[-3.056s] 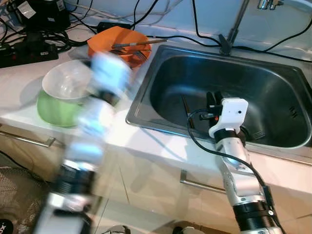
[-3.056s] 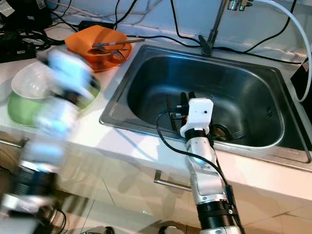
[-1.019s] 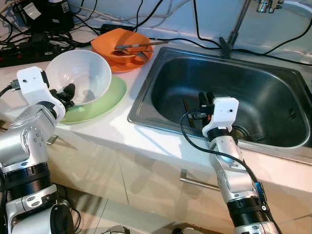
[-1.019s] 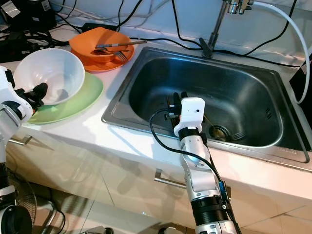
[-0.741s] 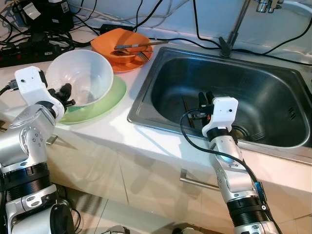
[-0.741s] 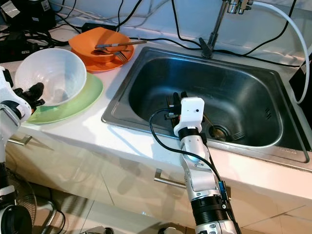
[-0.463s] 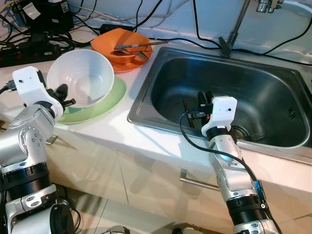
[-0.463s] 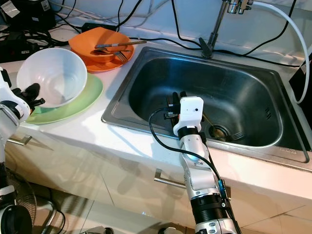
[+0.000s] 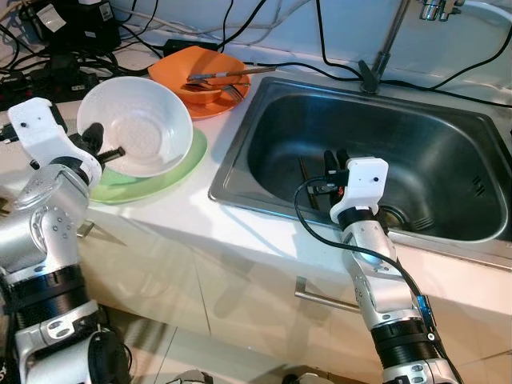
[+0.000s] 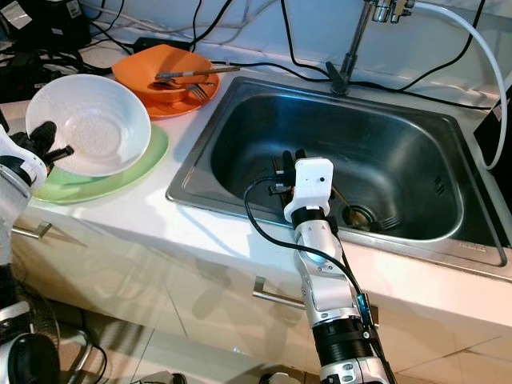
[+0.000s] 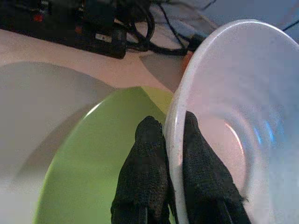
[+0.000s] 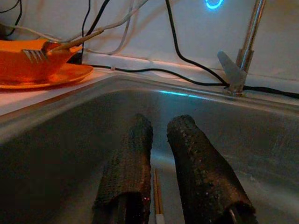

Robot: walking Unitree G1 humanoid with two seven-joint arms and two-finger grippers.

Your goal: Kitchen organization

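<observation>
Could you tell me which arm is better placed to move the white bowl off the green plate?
The left: its gripper is already shut on the white bowl rim above the green plate. The right gripper hangs over the sink.

The white bowl hides much of the green plate beneath it. The right gripper covers part of the chopsticks in the sink. The faucet is cut off by the top edge.

Silver jointed arms carry white boxy wrist housings, looped black cables, and textured black-fingered pincers.
</observation>
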